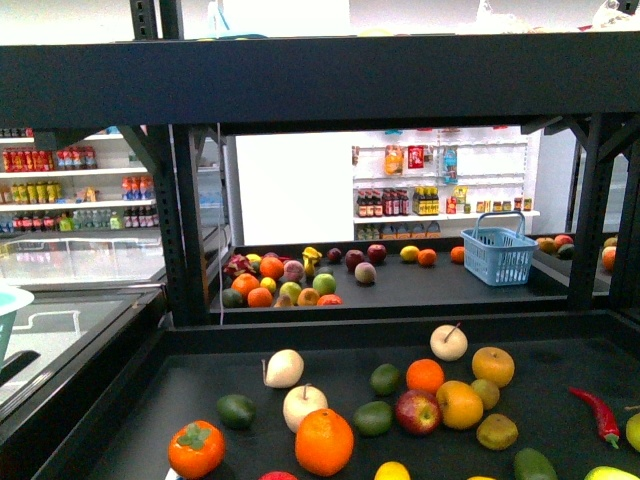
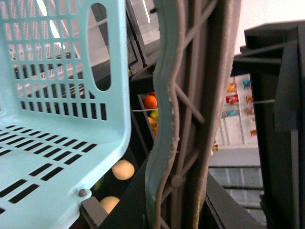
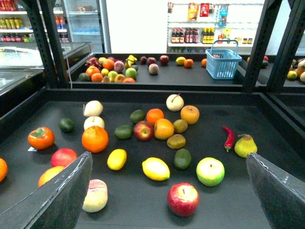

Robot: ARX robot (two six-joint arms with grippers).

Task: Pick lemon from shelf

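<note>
Lemon [image 3: 156,169]: not yet picked, lying untouched on the shelf bench [image 3: 267,124] among other fruit, just ahead of and between the fingers of the right claw [image 3: 169,160], spread wide and empty; closing, grasp and lift outstanding.

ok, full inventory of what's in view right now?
shelf: one, black, two trays visible
lemon: one, bright yellow, near tray front
pointed yellow fruit: one, beside lemon
oranges: several, orange, near tray
red apples: at least two, near tray
green apple: one, near tray
chilli: one, red, near tray
mixed fruit: pile, far tray
blue basket: one, far tray
aqua basket: one, by left wrist
bottles: many, white store shelves behind
left gripper: grey, state unclear
right gripper: open, above near tray
</note>
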